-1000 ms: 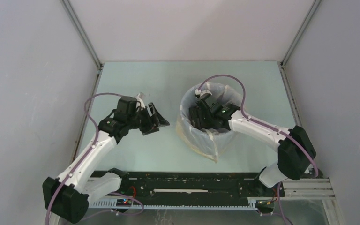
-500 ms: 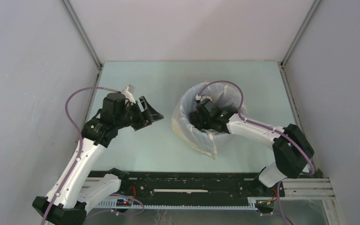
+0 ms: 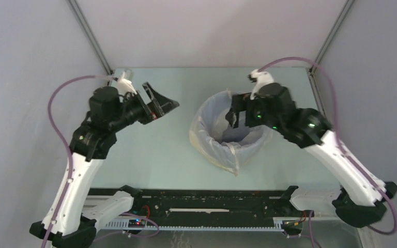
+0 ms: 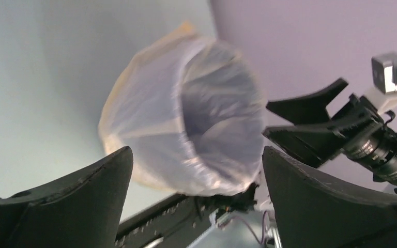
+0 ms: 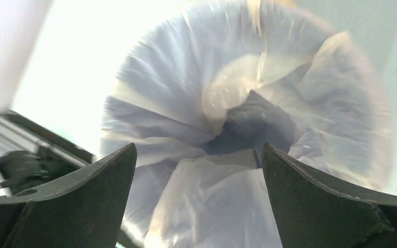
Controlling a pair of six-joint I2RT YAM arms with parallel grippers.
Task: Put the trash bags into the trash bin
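The translucent cream trash bag (image 3: 212, 139) lines the round bin and drapes over its rim and down the outside; only a dark blue patch of the trash bin (image 3: 238, 137) shows through inside. My right gripper (image 3: 233, 116) is open and empty, raised above the bin's far rim. In the right wrist view the bag (image 5: 227, 103) fills the view with the bin's blue floor (image 5: 253, 126) at its centre. My left gripper (image 3: 163, 102) is open and empty, raised to the left of the bin. The left wrist view shows the bag-covered bin (image 4: 186, 119) from the side.
The pale green table (image 3: 160, 160) is walled by grey panels on three sides. The black rail with the arm bases (image 3: 201, 204) runs along the near edge. Purple cables loop above both arms.
My right gripper has lifted out of the bin and now hovers above its far rim. My left arm has risen and drawn back to the left. The bag stays over the bin.
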